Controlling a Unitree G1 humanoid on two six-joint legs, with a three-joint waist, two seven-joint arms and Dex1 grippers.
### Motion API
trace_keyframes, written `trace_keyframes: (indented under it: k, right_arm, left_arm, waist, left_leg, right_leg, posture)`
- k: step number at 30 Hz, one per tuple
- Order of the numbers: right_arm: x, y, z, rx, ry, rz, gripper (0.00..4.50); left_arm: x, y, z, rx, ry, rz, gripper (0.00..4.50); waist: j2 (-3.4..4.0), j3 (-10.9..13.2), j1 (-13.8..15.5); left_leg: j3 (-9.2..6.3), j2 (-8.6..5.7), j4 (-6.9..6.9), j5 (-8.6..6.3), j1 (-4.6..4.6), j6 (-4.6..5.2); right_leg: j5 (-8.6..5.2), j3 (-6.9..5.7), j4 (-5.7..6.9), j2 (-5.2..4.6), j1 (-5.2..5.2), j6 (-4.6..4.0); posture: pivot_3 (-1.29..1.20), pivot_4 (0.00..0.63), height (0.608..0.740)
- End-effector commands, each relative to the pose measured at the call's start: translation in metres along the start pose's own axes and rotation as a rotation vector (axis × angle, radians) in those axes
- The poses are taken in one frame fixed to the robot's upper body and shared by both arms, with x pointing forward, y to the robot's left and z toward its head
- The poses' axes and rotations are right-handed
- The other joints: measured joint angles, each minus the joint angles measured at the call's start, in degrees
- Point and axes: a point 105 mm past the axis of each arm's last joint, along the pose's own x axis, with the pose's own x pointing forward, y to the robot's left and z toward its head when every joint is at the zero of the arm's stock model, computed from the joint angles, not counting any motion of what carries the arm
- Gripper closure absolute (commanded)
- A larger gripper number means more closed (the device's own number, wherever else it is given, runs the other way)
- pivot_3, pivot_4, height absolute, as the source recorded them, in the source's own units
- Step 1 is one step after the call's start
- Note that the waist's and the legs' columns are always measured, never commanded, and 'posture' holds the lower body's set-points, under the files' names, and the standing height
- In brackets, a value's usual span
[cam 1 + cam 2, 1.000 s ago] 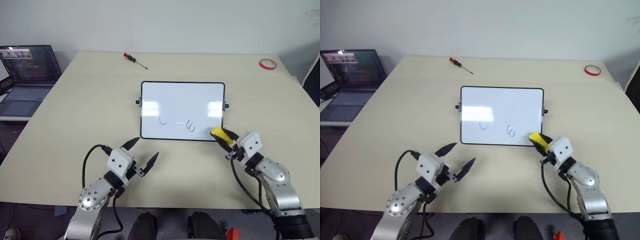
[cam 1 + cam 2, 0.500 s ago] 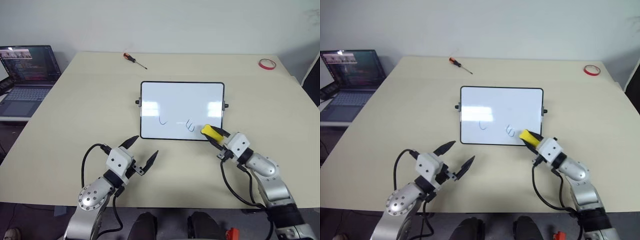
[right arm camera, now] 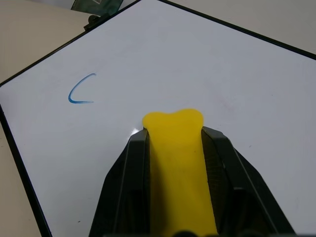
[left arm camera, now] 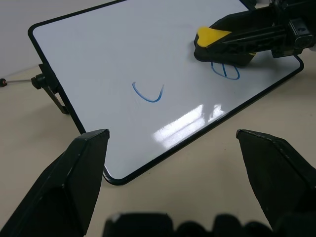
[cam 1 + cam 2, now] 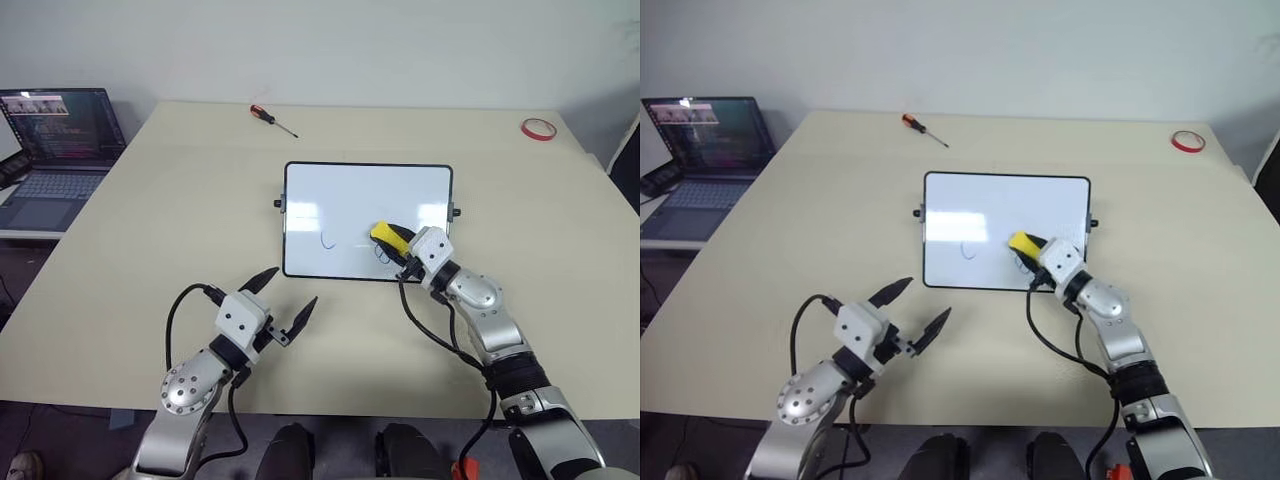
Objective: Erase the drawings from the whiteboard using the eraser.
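The right gripper (image 5: 395, 243) is clamping the yellow eraser (image 5: 388, 236) over the whiteboard (image 5: 340, 185), lying mid-desk, directly above the squiggle (image 4: 225, 70) near its near edge. The C-curve (image 5: 327, 240) is lying leftward, along the board's long axis. The left gripper (image 5: 279, 297) is hovering spread and empty. No readable writing.
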Motion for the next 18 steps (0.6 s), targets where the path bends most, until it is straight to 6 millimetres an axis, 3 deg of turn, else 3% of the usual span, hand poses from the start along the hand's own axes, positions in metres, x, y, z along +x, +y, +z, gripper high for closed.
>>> trace_keyframes:
  k: [1,5,8,14,18]
  right_arm:
    - [-0.001,-0.006,-0.002,0.009,0.020,-0.019,3.38]
    - [-0.012,0.028,-0.017,-0.006,0.065,0.138,3.38]
    - [-0.020,0.037,-0.019,-0.018,0.063,0.193,3.38]
    - [-0.016,0.014,-0.014,-0.027,0.050,0.097,3.38]
    - [-0.012,-0.023,-0.004,-0.034,0.019,-0.082,3.38]
  left_arm:
    - [0.002,-0.001,0.013,0.023,-0.054,0.003,0.00]
    - [0.005,0.001,0.015,0.024,-0.061,0.011,0.00]
    - [0.006,0.001,0.016,0.022,-0.063,0.013,0.00]
    - [0.009,0.002,0.018,0.015,-0.067,0.013,0.00]
    - [0.012,0.001,0.020,0.010,-0.075,0.002,0.00]
  waist:
    - [0.00,0.00,-0.01]
    - [-0.03,-0.03,0.07]
    - [-0.02,-0.03,-0.07]
    - [-0.02,-0.03,-0.15]
    - [-0.02,-0.03,-0.10]
  left_leg:
    - [0.00,0.00,0.02,0.00,0.00,0.00]
    - [-0.06,-0.01,0.02,0.00,0.09,0.00]
    - [-0.03,-0.01,0.02,0.00,0.10,0.00]
    - [-0.05,0.00,0.03,0.00,0.15,0.00]
    - [-0.04,-0.02,0.06,0.01,0.14,0.00]
  right_leg:
    - [0.00,0.00,0.02,0.00,0.01,0.00]
    - [0.01,-0.06,0.05,0.00,0.10,0.00]
    - [0.01,-0.04,0.04,0.00,0.11,0.00]
    - [0.01,-0.04,0.09,0.01,0.12,-0.01]
    - [0.05,-0.03,0.11,0.01,0.12,0.00]
  posture:
    - [0.00,0.150,0.740]
    - [0.00,0.150,0.740]
    - [0.00,0.150,0.740]
    - [0.00,0.150,0.740]
    - [0.00,0.150,0.740]
